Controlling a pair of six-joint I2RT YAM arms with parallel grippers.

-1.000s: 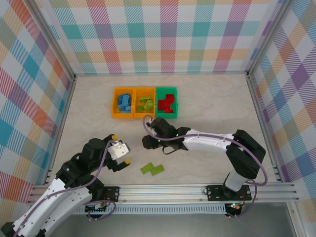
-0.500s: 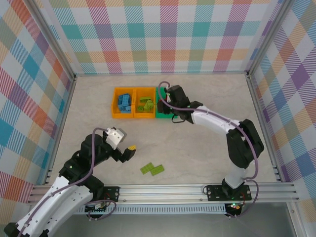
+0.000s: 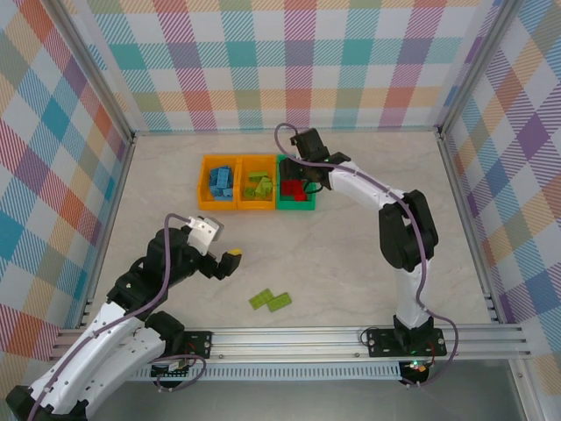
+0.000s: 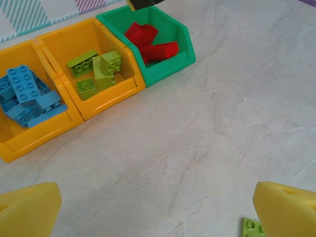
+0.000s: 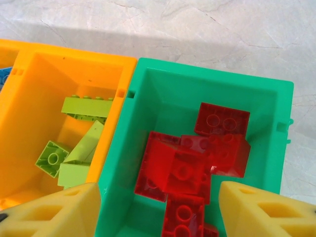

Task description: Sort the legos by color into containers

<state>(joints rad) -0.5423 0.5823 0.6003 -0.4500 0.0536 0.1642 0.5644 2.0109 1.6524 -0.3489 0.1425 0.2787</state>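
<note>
Closest to the arm bases, two flat lime green legos were seen lying loose on the pale marbled counter, touching each other. A corner of one was caught at the bottom edge of the left wrist view. A little farther out and to the left of them, the left pincer was held above the counter. Its two yellow fingertips were spread wide and nothing was grasped between them.

Well beyond it, the three containers were set in a row with their side walls touching. In the left orange bin a heap of blue legos was held. In the middle orange bin several lime green bricks were found, among them a sloped piece lying against the others. At the right end of the row, the green bin was stocked with red legos, piled over one another.

The right pincer was poised directly over that green bin. Its yellow fingers were parted to either side of the red pile, released, with no brick gripped between them. Behind the bins, bare counter was seen running up to the plaid back wall.
</note>
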